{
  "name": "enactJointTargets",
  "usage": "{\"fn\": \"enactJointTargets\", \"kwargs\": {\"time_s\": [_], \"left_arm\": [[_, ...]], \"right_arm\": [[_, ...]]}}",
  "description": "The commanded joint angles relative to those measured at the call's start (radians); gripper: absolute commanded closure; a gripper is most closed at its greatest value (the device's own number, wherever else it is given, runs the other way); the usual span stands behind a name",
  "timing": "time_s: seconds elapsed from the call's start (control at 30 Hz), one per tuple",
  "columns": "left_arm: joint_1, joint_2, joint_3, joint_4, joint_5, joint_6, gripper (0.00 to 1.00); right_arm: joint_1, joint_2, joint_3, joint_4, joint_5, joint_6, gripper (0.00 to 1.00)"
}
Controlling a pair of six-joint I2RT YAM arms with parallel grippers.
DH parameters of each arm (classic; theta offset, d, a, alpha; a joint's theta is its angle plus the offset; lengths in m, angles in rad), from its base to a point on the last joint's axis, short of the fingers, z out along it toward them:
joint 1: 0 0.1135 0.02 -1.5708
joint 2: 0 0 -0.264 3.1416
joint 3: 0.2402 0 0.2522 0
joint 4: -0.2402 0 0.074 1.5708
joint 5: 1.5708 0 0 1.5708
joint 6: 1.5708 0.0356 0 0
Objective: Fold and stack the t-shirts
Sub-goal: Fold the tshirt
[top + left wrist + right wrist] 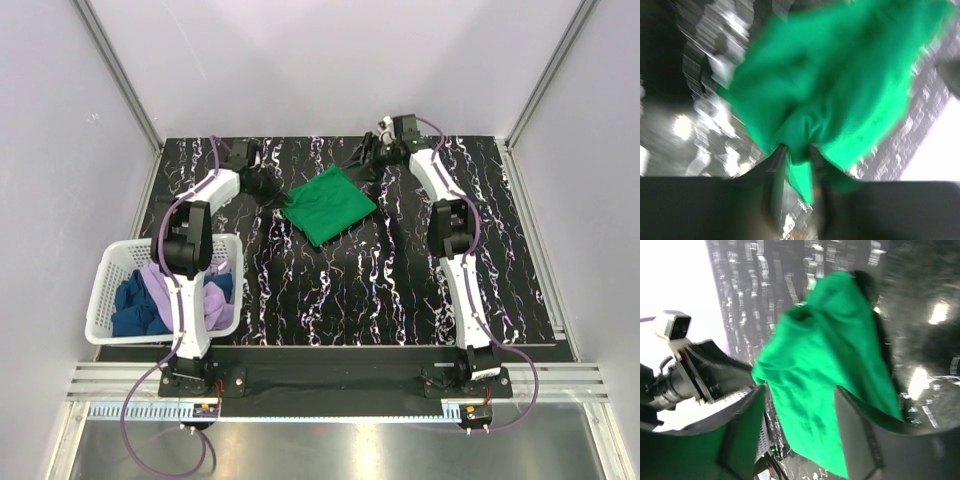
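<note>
The bright green t-shirt [330, 205] lies folded into a rough square at the back middle of the table. My left gripper [279, 196] is at its left corner. In the blurred left wrist view the gripper [797, 157] is slightly open at a fold of the green cloth [840, 85]. My right gripper [364, 153] is just right of the shirt's far corner, open and empty. Its wide-apart fingers [860, 432] frame the green shirt [825, 375]. The lilac t-shirt [154, 283] and the dark blue t-shirt [130, 306] lie crumpled in the basket.
The white lattice basket [100, 290] stands at the table's left front edge, with my left arm reaching over it. The black marbled tabletop [380, 290] is boxed in by pale walls on three sides.
</note>
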Motion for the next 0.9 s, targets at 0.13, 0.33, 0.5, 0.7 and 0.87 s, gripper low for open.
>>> {"fn": "enactJointTargets", "kwargs": {"time_s": [0.13,0.33,0.5,0.7,0.87], "left_arm": [[0.031,-0.070,0.118,0.004,-0.154,0.046,0.20],[0.019,-0.187,0.090,-0.021,-0.161,0.041,0.01],[-0.044,-0.195,0.053,0.090,0.003,0.017,0.19],[-0.119,-0.065,0.064,0.174,0.138,-0.058,0.63],[-0.173,0.035,0.138,0.075,0.119,-0.008,0.68]], "right_arm": [[-0.005,-0.167,-0.027,-0.115,0.116,-0.085,0.30],[0.030,-0.270,-0.189,-0.162,0.120,-0.156,0.37],[0.067,-0.283,-0.272,-0.136,0.106,-0.135,0.67],[0.072,-0.248,-0.302,-0.073,0.141,-0.073,0.96],[0.070,-0.201,-0.280,-0.102,0.156,-0.088,0.96]]}}
